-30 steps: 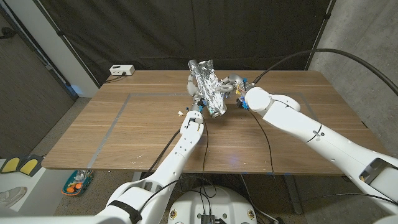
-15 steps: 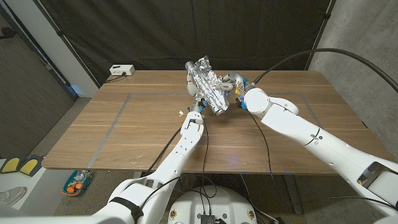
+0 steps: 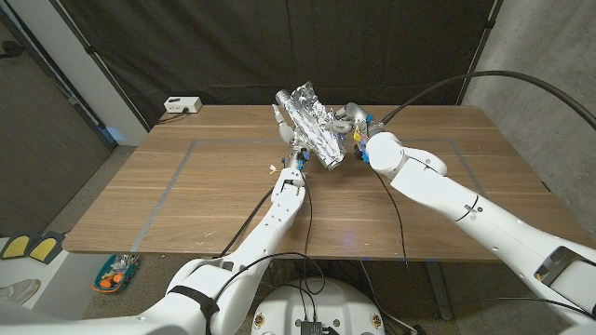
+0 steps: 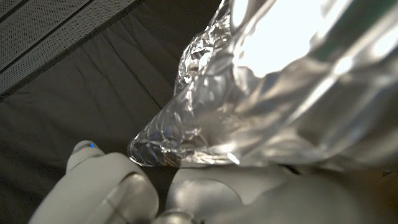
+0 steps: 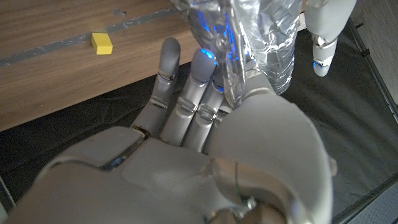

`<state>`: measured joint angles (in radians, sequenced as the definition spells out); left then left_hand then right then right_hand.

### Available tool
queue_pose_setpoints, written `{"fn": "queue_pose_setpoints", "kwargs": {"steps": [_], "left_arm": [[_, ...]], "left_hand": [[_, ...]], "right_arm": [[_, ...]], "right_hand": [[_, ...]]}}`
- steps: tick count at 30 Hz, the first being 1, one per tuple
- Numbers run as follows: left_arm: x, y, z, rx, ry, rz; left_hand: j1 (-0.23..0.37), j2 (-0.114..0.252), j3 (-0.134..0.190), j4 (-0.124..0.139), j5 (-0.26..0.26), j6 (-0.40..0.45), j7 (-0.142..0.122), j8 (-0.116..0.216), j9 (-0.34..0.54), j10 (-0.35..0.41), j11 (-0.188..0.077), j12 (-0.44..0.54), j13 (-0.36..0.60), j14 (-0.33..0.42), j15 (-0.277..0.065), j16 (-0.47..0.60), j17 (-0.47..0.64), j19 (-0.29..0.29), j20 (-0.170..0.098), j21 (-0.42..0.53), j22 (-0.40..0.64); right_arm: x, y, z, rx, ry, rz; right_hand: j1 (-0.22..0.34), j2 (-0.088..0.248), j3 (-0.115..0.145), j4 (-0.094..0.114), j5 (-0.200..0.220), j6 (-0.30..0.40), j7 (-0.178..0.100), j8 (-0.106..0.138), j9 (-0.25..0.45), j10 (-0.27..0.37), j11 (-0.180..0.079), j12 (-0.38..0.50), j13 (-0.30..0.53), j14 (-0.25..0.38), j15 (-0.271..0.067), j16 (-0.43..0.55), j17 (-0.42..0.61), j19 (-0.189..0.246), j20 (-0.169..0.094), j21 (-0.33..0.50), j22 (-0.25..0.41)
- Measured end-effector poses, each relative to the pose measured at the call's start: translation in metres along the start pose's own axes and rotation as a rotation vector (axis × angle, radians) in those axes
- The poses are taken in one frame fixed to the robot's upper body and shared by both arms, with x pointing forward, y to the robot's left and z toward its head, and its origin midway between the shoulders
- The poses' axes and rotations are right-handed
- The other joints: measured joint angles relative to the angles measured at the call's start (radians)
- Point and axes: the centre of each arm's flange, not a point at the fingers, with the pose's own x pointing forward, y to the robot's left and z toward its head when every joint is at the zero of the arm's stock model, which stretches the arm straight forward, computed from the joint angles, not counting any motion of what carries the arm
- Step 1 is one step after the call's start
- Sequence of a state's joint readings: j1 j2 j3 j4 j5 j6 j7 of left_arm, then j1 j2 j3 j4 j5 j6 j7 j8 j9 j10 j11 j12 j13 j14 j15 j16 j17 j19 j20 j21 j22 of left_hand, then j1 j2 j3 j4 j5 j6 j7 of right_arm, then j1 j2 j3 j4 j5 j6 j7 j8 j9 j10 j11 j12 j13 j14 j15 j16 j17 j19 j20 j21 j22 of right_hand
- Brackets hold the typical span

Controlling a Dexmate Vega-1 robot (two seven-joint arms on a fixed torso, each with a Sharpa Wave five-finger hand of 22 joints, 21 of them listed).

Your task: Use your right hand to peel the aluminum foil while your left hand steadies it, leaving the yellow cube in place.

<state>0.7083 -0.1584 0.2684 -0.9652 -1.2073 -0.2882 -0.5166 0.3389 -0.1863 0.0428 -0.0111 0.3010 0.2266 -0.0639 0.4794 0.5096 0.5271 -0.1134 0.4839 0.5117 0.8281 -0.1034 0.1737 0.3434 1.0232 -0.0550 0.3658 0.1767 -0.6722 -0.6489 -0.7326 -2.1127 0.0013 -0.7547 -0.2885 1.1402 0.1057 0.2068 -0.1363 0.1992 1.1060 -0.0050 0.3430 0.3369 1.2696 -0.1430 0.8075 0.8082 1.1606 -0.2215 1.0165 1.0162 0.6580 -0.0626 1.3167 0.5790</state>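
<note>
A crumpled sheet of aluminum foil [image 3: 312, 126] hangs in the air over the table's far middle, held between both hands. My left hand [image 3: 287, 135] grips its left edge, and the foil [image 4: 249, 93] looms close over that hand's fingers [image 4: 112, 186]. My right hand [image 3: 354, 126] pinches the foil's right side. In the right wrist view the foil [image 5: 261, 37] runs between that hand's thumb and fingers [image 5: 186, 93]. The yellow cube [image 5: 101, 42] lies bare on the wood beside a tape line, apart from the foil. It shows as a small speck [image 3: 270, 168] next to my right hand.
Grey tape lines [image 3: 177, 177] mark a rectangle on the wooden table [image 3: 447, 205]. A white power box [image 3: 182, 105] sits at the far left edge. A black curtain hangs behind the table. A black cable [image 3: 396, 200] trails across the wood under my right arm.
Both hands have lifted the foil a little and carried it slightly farther back. The sheet now leans more and looks more spread out. The cube has stayed where it was.
</note>
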Motion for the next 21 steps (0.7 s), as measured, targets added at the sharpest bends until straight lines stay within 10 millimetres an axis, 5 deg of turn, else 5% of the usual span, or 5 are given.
{"fn": "queue_pose_setpoints", "kwargs": {"steps": [21], "left_arm": [[-0.001, 0.000, -0.002, -0.042, 0.014, -0.027]], "left_hand": [[0.011, 0.011, -0.030, -0.003, 0.004, 0.003, 0.002, -0.014, -0.027, 0.013, -0.001, -0.008, -0.020, -0.002, 0.002, 0.008, -0.019, 0.015, 0.007, -0.010, 0.003]], "right_arm": [[-0.006, -0.027, 0.014, -0.040, -0.078, -0.183]], "right_hand": [[0.020, 0.012, -0.014, 0.003, -0.004, 0.000, 0.000, 0.001, 0.003, 0.017, 0.005, 0.000, -0.010, 0.014, 0.000, -0.026, 0.051, -0.009, 0.002, 0.086, -0.009]]}}
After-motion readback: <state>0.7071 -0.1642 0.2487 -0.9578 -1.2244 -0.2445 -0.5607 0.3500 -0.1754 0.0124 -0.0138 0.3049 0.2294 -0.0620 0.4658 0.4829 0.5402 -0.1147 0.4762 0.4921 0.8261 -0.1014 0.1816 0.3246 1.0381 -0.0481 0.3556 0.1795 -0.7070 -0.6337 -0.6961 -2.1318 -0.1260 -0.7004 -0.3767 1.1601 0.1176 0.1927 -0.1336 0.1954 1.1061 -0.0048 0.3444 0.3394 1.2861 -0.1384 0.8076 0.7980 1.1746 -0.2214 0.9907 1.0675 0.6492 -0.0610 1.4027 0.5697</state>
